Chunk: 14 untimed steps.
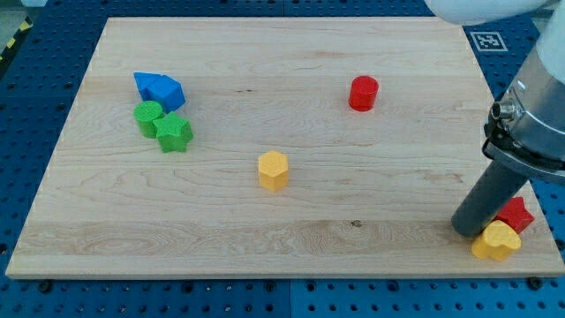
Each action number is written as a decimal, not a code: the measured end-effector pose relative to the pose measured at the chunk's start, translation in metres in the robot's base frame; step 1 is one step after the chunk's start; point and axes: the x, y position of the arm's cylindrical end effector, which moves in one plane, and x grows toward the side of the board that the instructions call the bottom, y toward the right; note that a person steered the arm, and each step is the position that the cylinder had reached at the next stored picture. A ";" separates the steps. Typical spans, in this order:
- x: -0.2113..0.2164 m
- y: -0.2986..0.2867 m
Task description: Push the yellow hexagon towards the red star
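- Nearest to the view's bottom, at the right corner of the counter (pixel 291 256), a yellow heart block (pixel 495 240) lay, and a red star (pixel 515 215) was touching it just behind.
- My tip (pixel 466 228) stood on the counter just at the left of these two blocks, perhaps touching them; I could not tell for sure. The rod has no fingers, so there was nothing to spread or to pinch.
- Further in, near the middle of the counter, the yellow hexagon (pixel 274 170) stood alone, well apart from my tip and from the star.
- I judged this hexagon light, stiff and easy to slide on smooth wood. It cannot be held, so I would push against its left face, the side away from the star; an off-centre push could make it turn aside.
- Further still, a green star (pixel 175 133), a green cylinder (pixel 147 114) and a blue block (pixel 160 88) were clustered at the left.
- A red cylinder (pixel 363 93) stood alone towards the top.
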 end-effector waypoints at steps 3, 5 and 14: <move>-0.021 -0.272; -0.089 -0.333; -0.049 -0.055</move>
